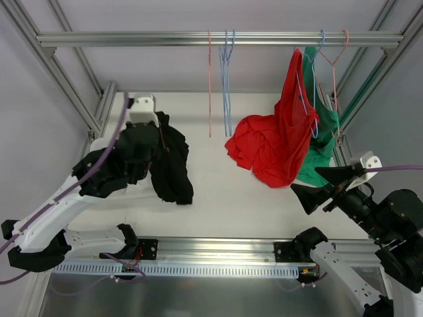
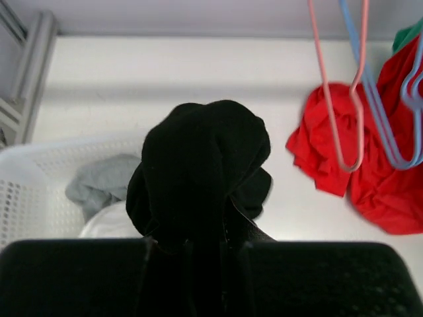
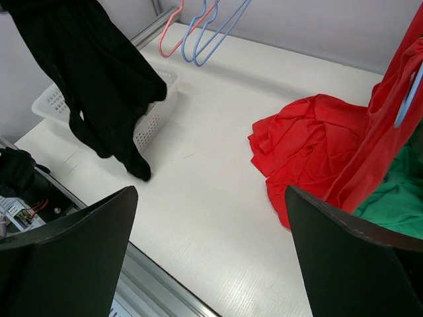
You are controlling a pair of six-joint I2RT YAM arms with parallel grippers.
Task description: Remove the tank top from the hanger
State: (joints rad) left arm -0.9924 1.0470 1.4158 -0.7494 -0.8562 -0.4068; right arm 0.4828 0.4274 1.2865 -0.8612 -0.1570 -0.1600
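Landmark: the rail [image 1: 132, 38] across the back of the frame; all places are given from it.
Left pincer [image 2: 198, 264]: closed tight on a black garment [image 1: 173, 168], which hangs bunched from it below the rail's left part.
Basket [image 2: 33, 178]: white, under and just left of the black garment, with grey and white cloth inside.
Right pincer [image 1: 320, 186]: jaws wide apart, holding nothing, well below the rail's right part and near the red cloth without touching it.
Red tank top [image 1: 291, 112]: draped on a blue hanger [image 3: 408, 99] hooked at the rail's right part, its lower folds pooled on the table [image 1: 225, 198].
Green garment [image 1: 324, 148]: behind the red one, under the same stretch of rail.
Step in hand: probably dropping off the black garment; the red tank top is not yet freed.
Next move calls for: the right pincer to rise toward the rail, pinch the red cloth near a strap, and draw it off the hanger's arm without unhooking the hanger.
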